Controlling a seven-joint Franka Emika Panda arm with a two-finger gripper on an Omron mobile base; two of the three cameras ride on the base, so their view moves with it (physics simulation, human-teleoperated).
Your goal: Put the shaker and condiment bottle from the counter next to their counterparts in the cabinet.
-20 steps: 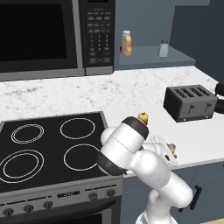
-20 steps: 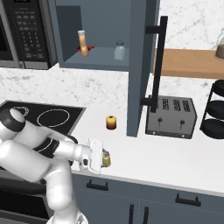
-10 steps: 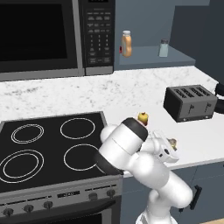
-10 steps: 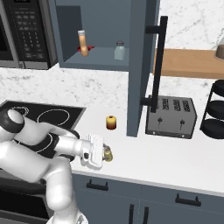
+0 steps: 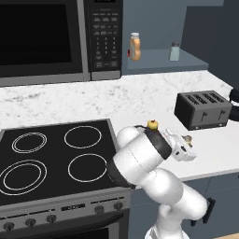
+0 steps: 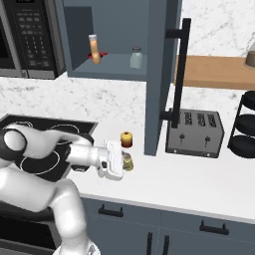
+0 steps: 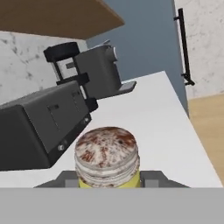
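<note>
Cooktop (image 5: 56,154) seen at 9 o'clock. End effector (image 6: 124,163) low over the white desk (image 6: 199,184), clamped on the shaker (image 6: 128,162), whose reddish top (image 7: 106,151) sits between the fingers in the hand view. Red-yellow ball (image 6: 126,139) just at 12 o'clock of it. Condiment bottle (image 6: 93,49) and pale shaker (image 6: 136,57) stand on the cabinet (image 6: 114,64) shelf at 12 o'clock. Toaster (image 6: 194,133) at 3 o'clock.

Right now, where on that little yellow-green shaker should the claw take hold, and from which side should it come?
Grip the shaker across its yellow-green body, just below the reddish-brown top, coming in level from the stove side. It is held upright off the counter, so its round sides give two opposing faces. The claw already sits closed there.
</note>
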